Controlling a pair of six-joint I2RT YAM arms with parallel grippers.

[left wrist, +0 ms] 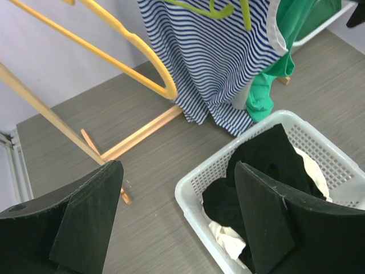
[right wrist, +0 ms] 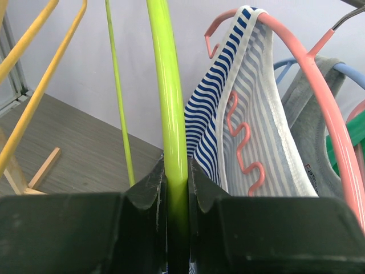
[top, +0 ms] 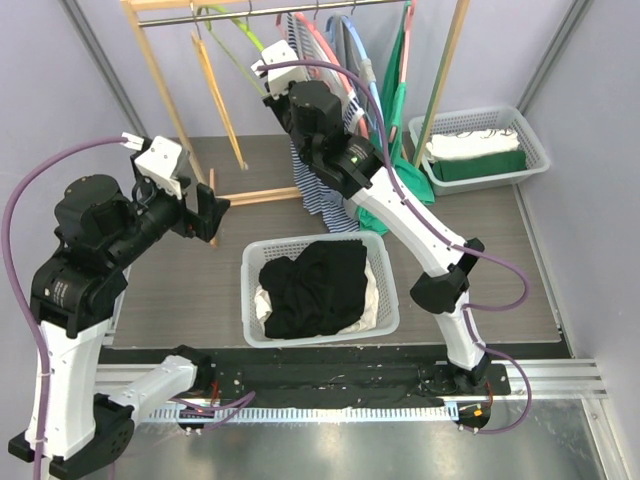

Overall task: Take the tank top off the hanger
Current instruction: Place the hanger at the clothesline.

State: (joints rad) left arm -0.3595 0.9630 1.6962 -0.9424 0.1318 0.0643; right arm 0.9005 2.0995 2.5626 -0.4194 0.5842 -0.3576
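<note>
Top external view: one wooden rack point(top: 160, 80) stands along the table's far edge, and two white baskets sit on the table. One basket point(top: 250, 290), at the middle of the near edge, is heaped with dark clothes point(top: 315, 285); the other basket point(top: 480, 186) is at the far right corner. One striped tank top point(top: 318, 195) hangs on the rack near the middle of its rail, on a pink hanger point(right wrist: 329, 117). It has narrow blue and white stripes, white-trimmed straps, and falls long and loose towards the table. A green garment point(top: 395, 110) hangs to its right. Two bare hangers hang to its left, one yellow point(top: 215, 90) and one lime point(right wrist: 171, 85). The right gripper point(right wrist: 177, 188) has its jaws pinched tight on the lime hanger's bar, with the tank top just beside it on its right, not touching. The left gripper point(left wrist: 177, 168) is spread wide with nothing between its jaws, near the table's left edge and well apart from the tank top.
</note>
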